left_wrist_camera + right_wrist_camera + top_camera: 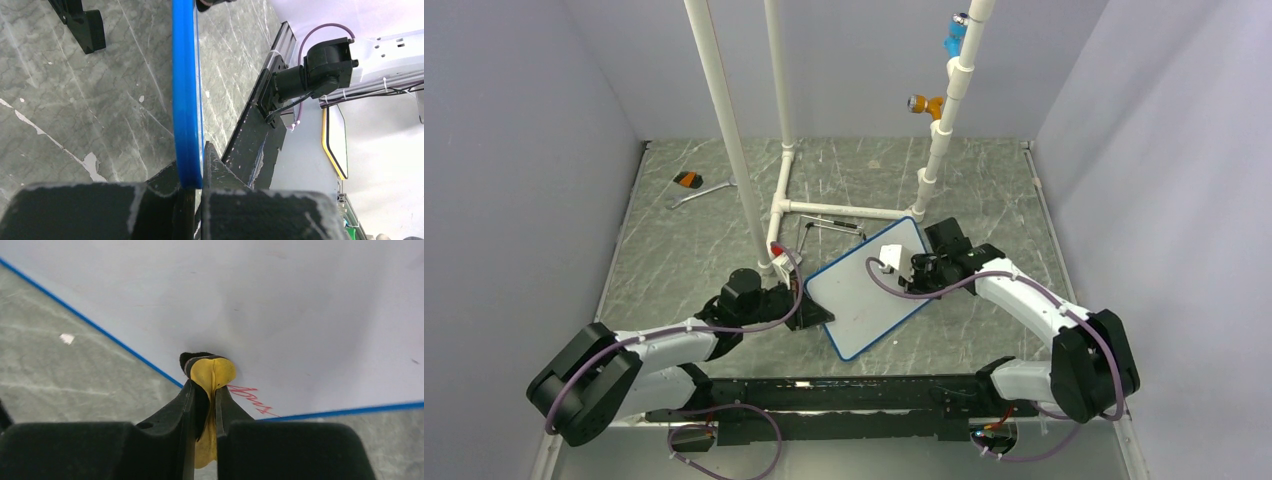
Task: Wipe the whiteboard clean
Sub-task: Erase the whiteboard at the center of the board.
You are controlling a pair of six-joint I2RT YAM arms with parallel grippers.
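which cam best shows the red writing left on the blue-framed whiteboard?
Right wrist: the red handwritten marks sit close up on the white face, right beside the yellow wiping pad. Top external shows the whole small blue-framed whiteboard but no legible red. Left wrist sees only its blue frame edge-on.

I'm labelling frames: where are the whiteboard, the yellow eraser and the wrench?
whiteboard (859,312), top view, bare white face.
yellow eraser (212,374), right wrist view, yellow tip.
wrench (702,193), top view, mid-shaft.
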